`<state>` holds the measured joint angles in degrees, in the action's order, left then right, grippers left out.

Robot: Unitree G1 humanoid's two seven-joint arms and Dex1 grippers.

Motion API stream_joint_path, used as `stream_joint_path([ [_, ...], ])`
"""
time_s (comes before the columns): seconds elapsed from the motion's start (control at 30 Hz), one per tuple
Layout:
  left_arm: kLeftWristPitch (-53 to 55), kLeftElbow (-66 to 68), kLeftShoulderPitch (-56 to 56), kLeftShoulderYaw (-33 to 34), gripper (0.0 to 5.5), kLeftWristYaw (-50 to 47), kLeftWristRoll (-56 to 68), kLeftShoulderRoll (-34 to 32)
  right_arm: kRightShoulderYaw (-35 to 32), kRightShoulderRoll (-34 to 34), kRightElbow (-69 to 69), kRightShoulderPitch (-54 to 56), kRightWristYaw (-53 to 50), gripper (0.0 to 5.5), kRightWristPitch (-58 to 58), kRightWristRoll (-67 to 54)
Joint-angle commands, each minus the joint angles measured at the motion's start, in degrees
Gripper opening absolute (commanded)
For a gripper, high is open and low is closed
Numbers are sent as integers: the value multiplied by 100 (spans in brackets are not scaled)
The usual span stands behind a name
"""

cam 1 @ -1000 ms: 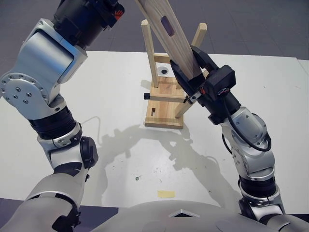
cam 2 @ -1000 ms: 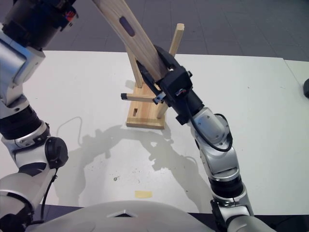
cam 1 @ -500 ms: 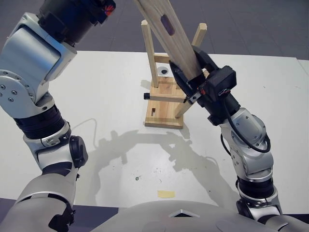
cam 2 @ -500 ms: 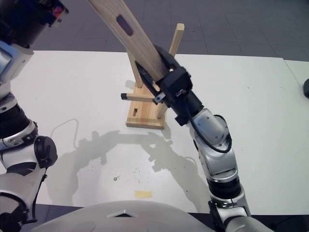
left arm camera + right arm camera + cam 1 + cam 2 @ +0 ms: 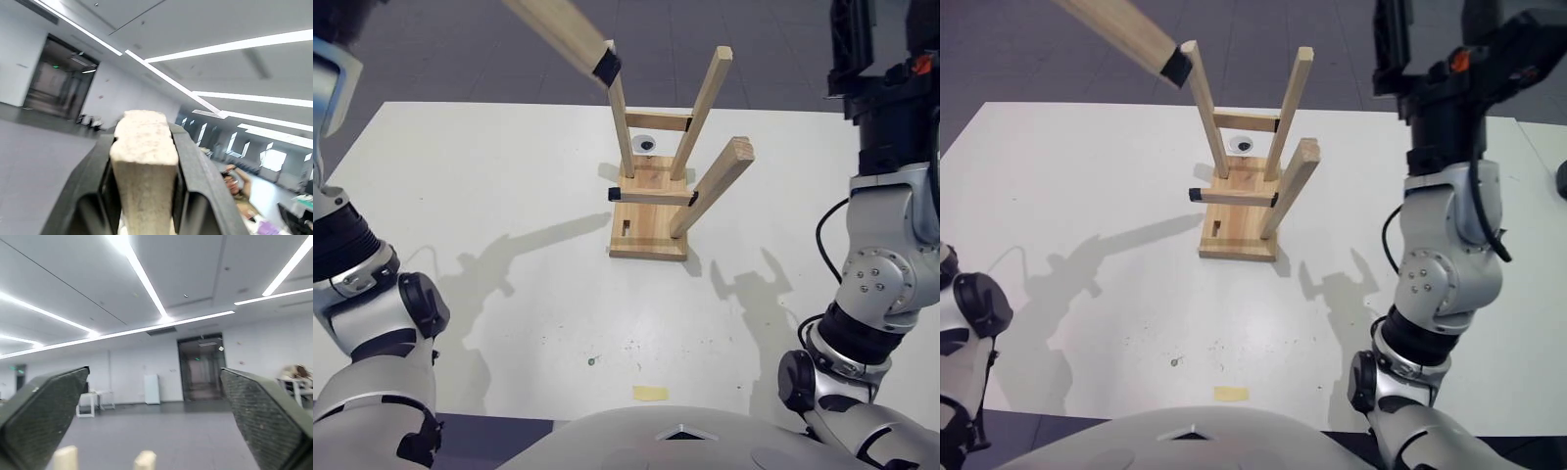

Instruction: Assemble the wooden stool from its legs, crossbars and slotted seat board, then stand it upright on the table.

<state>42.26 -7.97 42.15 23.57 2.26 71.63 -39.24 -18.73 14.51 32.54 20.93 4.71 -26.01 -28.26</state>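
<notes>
Wooden leg (image 5: 560, 31), clamped tight in left gripper (image 5: 144, 147), held high near the seat board (image 5: 651, 240), which lies flat on the table (image 5: 460, 176) with three legs (image 5: 705, 108) up. Likely bound for the empty slot (image 5: 625, 226). Right gripper (image 5: 154, 406) raised clear, jaws wide, empty.

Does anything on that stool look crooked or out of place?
Yes. The stool lies seat-down with three legs up; its near-left corner has none, so one crossbar hangs unsupported there. The left tool holds the fourth leg above.
</notes>
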Motion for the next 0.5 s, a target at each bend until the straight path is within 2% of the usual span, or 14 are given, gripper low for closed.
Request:
stream_joint_path([
  [0.03,117,-201,-717,-126,102,269,-644,-193,351,77,-34,-821,86,540,-283,205],
  [0.17,52,-202,-976,-329,102,419,-1127,-33,855,70,336,-1191,550,540,-269,-24],
  [0.33,-13,-204,-931,-570,102,631,-1563,218,1088,60,538,-1233,863,540,-276,-343],
  [0.4,-9,-199,-927,-569,102,710,-1666,255,1004,125,496,-1146,903,540,-220,-369],
  [0.5,-7,-149,-936,-507,102,773,-1803,300,476,174,284,-726,876,540,-179,-807],
])
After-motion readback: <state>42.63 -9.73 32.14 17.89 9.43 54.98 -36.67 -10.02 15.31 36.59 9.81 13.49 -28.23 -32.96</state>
